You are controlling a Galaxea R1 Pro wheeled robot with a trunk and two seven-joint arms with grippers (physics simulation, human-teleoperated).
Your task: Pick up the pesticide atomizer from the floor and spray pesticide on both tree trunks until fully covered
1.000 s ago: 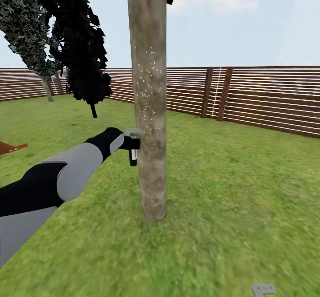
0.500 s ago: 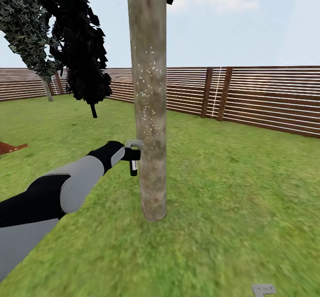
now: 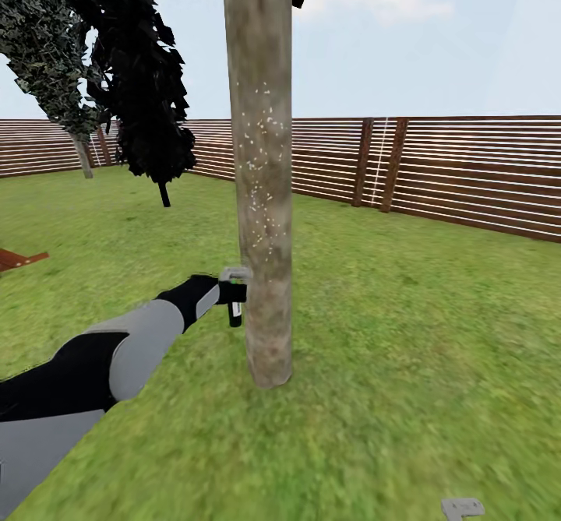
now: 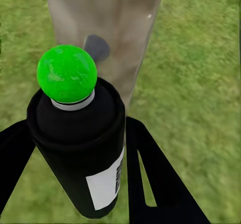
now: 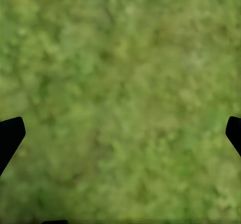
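A straight mottled grey-brown tree trunk (image 3: 261, 194) rises from the lawn just ahead, with white specks scattered over its middle stretch. My left gripper (image 3: 232, 293) reaches in from the lower left and is shut on the pesticide atomizer (image 3: 234, 276), held right against the trunk's left side, low down. In the left wrist view the atomizer (image 4: 75, 133) is a black can with a white label and a green ball on top, pointing at the tree trunk (image 4: 110, 28) between my black fingers (image 4: 150, 184). My right gripper (image 5: 120, 133) hangs open over bare grass.
A brown slat fence (image 3: 436, 170) rings the lawn behind. A dark conifer (image 3: 148, 77) stands to the left rear, with another grey trunk (image 3: 82, 156) further back beside it. A red-brown wooden piece (image 3: 19, 258) pokes in at the left edge.
My left gripper has slid down along the trunk with the atomizer in it. The view and the right arm have stayed still.
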